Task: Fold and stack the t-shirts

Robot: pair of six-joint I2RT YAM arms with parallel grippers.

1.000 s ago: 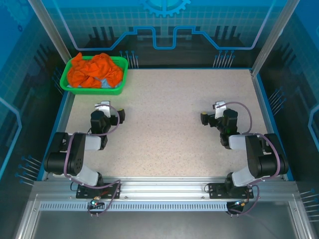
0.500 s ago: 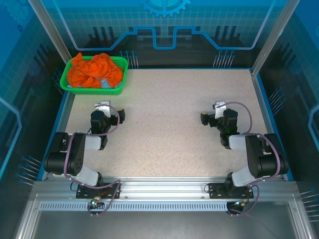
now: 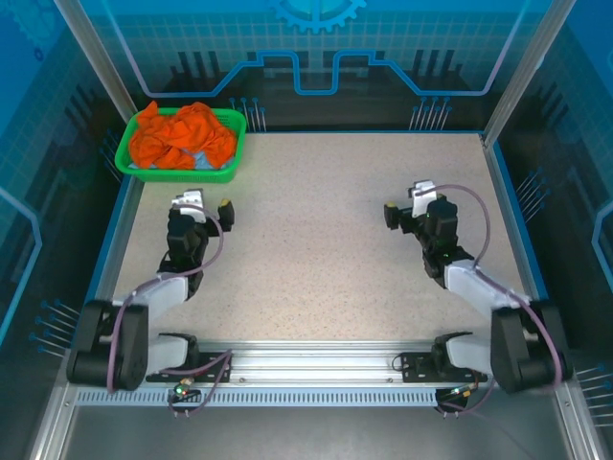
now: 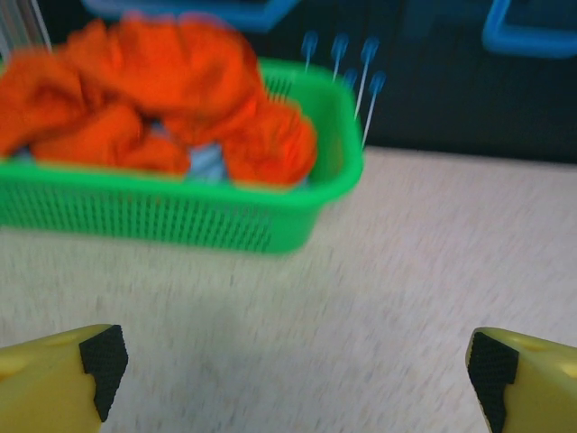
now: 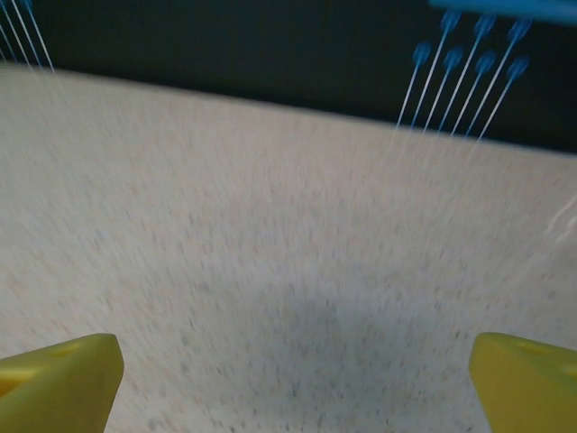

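The t-shirts lie crumpled in a green basket at the far left corner. The bright orange one (image 3: 180,134) is on top, and bits of the pale blue one (image 3: 203,159) show under it. In the left wrist view the orange shirt (image 4: 171,81) and the blue cloth (image 4: 206,162) are blurred, ahead and to the left. My left gripper (image 3: 206,203) (image 4: 297,361) hangs open over bare table, a short way in front of the basket. My right gripper (image 3: 407,201) (image 5: 297,379) is open over bare table on the right, with nothing between its fingers.
The green plastic basket (image 3: 182,175) (image 4: 180,221) stands against the back left corner. A speckled beige tabletop (image 3: 316,240) spreads between the two arms. Blue rims and dark walls with blue patterns bound the table at the back and sides.
Both arms have risen from their folded pose, lifting the grippers higher above the table. Both grippers stayed open. The shirts have not moved.
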